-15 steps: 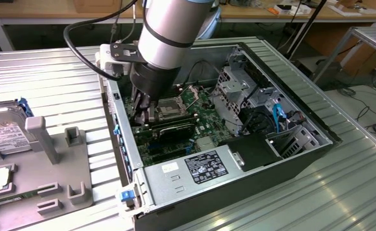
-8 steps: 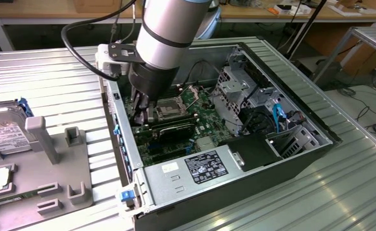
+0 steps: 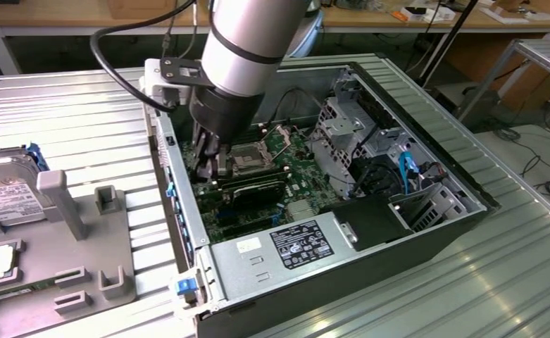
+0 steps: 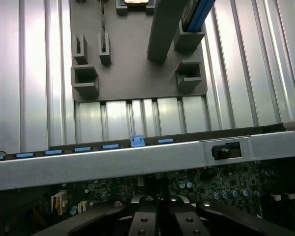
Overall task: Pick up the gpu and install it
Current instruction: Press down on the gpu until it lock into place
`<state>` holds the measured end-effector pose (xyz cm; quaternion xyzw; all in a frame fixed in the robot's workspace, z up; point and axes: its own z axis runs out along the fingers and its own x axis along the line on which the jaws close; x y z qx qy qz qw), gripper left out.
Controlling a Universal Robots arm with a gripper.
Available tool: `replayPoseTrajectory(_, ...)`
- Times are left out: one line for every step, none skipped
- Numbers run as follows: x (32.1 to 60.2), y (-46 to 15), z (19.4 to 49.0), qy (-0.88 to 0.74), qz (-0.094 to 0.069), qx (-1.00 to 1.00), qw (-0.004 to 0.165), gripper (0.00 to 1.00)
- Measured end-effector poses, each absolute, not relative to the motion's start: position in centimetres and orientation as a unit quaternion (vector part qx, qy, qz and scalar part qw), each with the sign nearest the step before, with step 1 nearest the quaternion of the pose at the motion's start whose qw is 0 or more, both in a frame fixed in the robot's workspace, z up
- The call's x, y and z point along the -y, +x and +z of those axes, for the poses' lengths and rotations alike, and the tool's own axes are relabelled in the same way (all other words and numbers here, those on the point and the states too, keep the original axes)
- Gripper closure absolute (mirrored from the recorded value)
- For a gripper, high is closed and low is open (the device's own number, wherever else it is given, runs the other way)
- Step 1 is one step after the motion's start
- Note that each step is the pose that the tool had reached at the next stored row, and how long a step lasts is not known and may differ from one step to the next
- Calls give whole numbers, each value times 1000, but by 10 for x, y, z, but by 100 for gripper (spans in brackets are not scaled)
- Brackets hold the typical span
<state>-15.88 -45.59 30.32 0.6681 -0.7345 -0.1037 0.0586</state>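
Observation:
The gpu shows as a thin black card lying across the green motherboard inside the open computer case. My gripper reaches down into the case by its wall on the exterior view's left, at the card's near end. The fingertips are pressed together, so the gripper is shut. They do not pinch the card. The case's metal rim runs just beyond the fingers.
A grey fixture tray with upright posts stands on the ribbed metal table on the exterior view's left and holds a silver hard drive. The power supply, drive cage and blue cable crowd the case.

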Motion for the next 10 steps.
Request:
replayPoseTrajectory(456, -159, 304, 668, -104, 735, 59, 89)
replayPoseTrajectory(456, -159, 305, 668, -104, 734, 59, 89)
replayPoseTrajectory(456, -159, 306, 668, -105, 734, 60, 89)
replayPoseTrajectory(457, -159, 306, 668, -106, 734, 61, 89)
replayPoseTrajectory(457, -159, 306, 667, -106, 734, 62, 89)
replayPoseTrajectory(458, -159, 306, 667, -106, 734, 62, 89)
replayPoseTrajectory(458, -159, 306, 667, -106, 734, 62, 89)
replayPoseTrajectory(458, -159, 306, 667, -106, 735, 63, 89)
replayPoseTrajectory(458, -159, 306, 665, -108, 736, 65, 89)
replayPoseTrajectory(458, -159, 306, 663, -111, 737, 67, 89)
